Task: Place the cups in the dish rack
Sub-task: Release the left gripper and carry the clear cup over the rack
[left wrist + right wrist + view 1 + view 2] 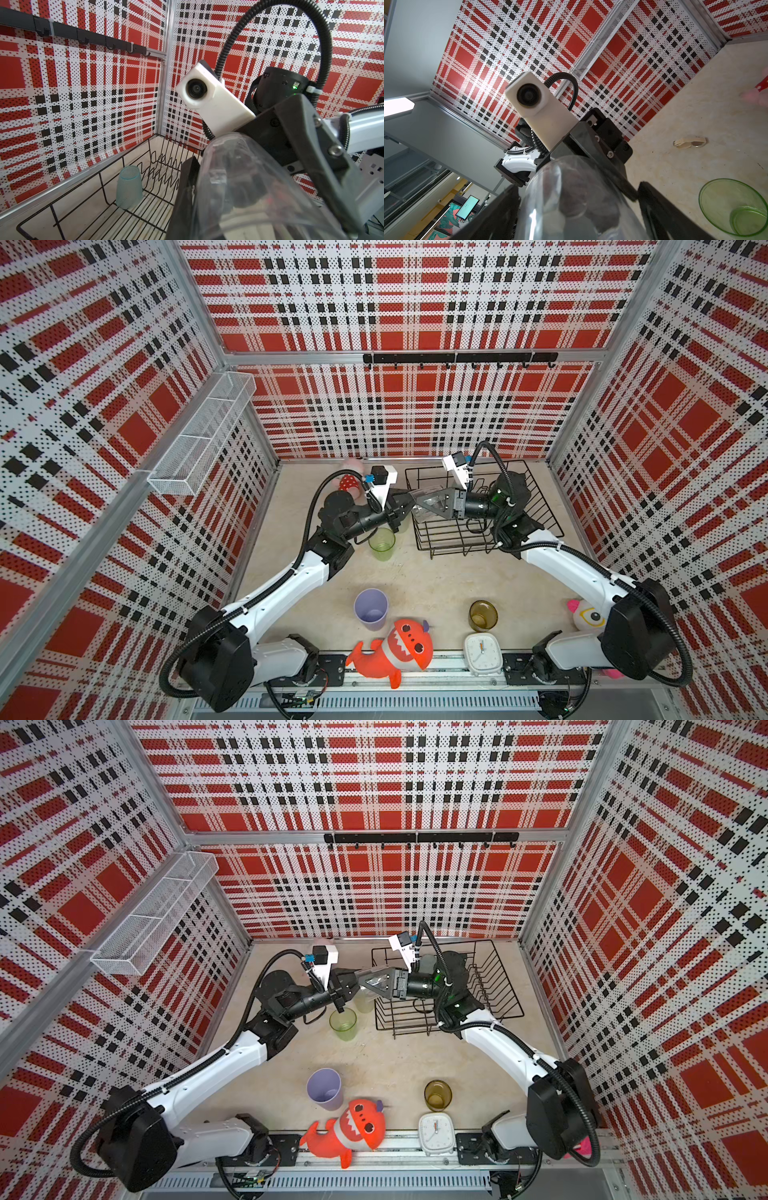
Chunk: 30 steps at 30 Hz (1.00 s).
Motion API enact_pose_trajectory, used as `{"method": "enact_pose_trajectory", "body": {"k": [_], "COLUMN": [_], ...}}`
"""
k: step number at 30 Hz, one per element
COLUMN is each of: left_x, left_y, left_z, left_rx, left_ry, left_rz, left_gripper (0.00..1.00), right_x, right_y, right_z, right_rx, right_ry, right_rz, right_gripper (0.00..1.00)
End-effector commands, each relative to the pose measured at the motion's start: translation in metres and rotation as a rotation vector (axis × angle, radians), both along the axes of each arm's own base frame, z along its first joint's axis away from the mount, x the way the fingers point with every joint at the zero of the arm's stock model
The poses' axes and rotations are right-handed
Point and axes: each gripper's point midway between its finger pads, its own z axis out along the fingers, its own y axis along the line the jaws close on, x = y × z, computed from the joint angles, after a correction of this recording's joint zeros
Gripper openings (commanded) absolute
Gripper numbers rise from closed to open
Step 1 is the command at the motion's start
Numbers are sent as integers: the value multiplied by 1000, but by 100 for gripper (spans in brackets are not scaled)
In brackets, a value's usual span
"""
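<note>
Above the near-left corner of the black wire dish rack (pixel 540 497) (pixel 505 986) (pixel 99 180), both grippers meet on a clear glass cup (pixel 430 506) (pixel 376 982) (pixel 249 176) (pixel 571 197). My left gripper (pixel 409 504) (pixel 353 982) (pixel 207 187) is shut on its wall, one finger inside. The right gripper (pixel 422 507) (pixel 366 984) (pixel 577 199) stands open around its body, with a gap at one finger. A pale teal cup (pixel 128 189) sits upside down in the rack. Green (pixel 382 543) (pixel 733 209), lilac (pixel 371 609) and amber (pixel 483 615) cups stand on the table. A frosted pale cup (pixel 363 1004) shows partly under the grippers.
An orange shark plush (pixel 399 649) and a white clock (pixel 482 653) lie at the front edge. A pink plush (pixel 347 483) sits at the back and another plush (pixel 588 614) at the right. A white mesh basket (pixel 203 435) and a hook rail (pixel 457 358) hang on the walls.
</note>
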Motion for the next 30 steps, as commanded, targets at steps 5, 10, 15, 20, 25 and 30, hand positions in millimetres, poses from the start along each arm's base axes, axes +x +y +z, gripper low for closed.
{"method": "enact_pose_trajectory", "body": {"k": [5, 10, 15, 20, 25, 30], "left_x": [-2, -1, 1, 4, 10, 18], "left_y": [10, 11, 12, 18, 31, 52], "left_z": [17, 12, 7, 4, -2, -7], "left_rx": [-30, -22, -18, -18, -20, -27], "left_ry": [-62, -61, -47, -34, -14, 5], "left_rz": [36, 39, 41, 50, 86, 149], "left_gripper": [0, 0, 17, 37, 41, 55], "right_x": [-8, -8, -7, -3, 6, 21], "right_y": [1, 0, 0, 0, 0, -9], "right_z": [-4, -2, -1, -2, -6, -15], "right_rx": [-3, -1, 3, 1, -13, -36], "right_ry": [2, -6, -7, -9, 0, 28], "right_rz": [34, 26, 17, -4, -40, -88], "right_gripper": [89, 83, 79, 78, 74, 73]}}
